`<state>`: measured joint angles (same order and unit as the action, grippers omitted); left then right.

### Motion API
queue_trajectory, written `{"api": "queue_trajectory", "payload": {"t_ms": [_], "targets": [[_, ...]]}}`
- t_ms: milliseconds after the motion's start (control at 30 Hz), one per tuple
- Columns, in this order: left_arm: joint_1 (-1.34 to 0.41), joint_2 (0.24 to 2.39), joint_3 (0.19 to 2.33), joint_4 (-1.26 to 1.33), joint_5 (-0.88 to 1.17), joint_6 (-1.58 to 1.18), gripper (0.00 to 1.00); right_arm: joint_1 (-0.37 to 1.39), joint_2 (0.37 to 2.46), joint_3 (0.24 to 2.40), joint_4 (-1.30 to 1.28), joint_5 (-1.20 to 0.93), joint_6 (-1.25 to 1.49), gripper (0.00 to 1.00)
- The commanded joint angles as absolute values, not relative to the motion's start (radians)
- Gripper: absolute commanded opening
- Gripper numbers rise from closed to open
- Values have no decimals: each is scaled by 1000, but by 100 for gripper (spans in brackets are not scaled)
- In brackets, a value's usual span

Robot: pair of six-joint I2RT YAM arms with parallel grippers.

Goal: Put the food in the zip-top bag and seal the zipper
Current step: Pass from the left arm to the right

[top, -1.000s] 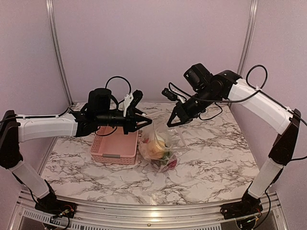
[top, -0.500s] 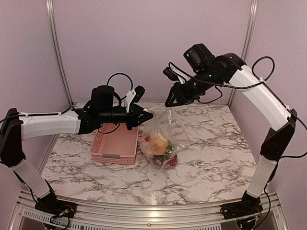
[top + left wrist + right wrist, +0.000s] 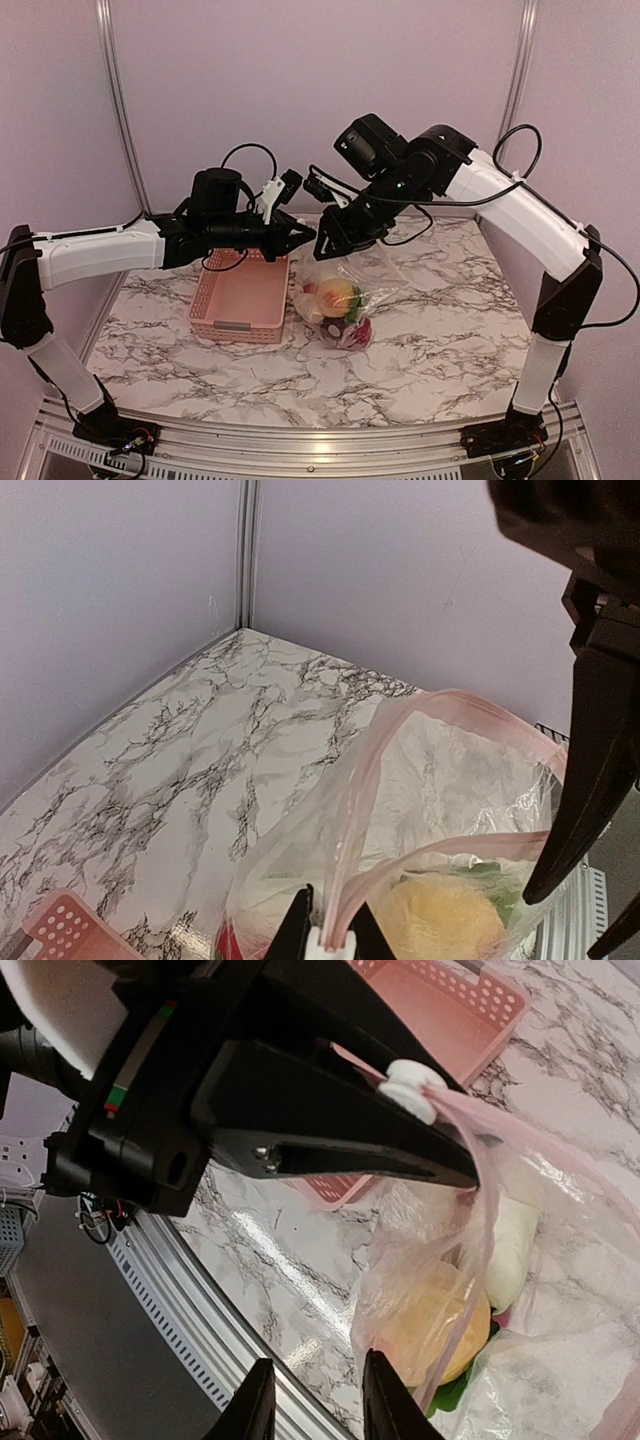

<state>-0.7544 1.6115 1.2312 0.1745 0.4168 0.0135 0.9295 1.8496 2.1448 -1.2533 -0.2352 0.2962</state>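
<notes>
Below the left pincer (image 3: 305,238) hangs the pinched zip-top bag (image 3: 342,278).

The zip-top bag (image 3: 342,300) is glossy crinkly plastic, the basket (image 3: 240,296) matt plastic.

Left arm (image 3: 95,258): white shells are linked by black joints.
Right arm (image 3: 515,205): coloured alike.
Cables (image 3: 247,146): black loops are strung at each wrist.
Left fingers (image 3: 330,1150): black, tapered, tipped with white pads (image 3: 410,1088).

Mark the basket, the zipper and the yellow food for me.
basket (image 3: 240,296): top view, on its bare floor.
zipper (image 3: 410,1088): right wrist view, on its white slider.
yellow food (image 3: 337,296): top view, on its middle.
</notes>
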Motion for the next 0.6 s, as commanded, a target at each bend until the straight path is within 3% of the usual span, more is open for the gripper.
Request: {"api": "queue_trajectory", "payload": {"t_ms": [0,133,300,567], "targets": [[-754,1597,1244,117,411,6,11,930,1868,2205,-1311,-105,344,26],[-754,1576,1234,111,413,6,12,929,1874,2222,-1316,-80,353,19],[-754,1572,1242,88,433,6,12,927,1877,2343,-1318,-94,343,18],[-755,1565,1252,79,431,-41,12,931,1855,2181,-1262,-147,333,32]]}}
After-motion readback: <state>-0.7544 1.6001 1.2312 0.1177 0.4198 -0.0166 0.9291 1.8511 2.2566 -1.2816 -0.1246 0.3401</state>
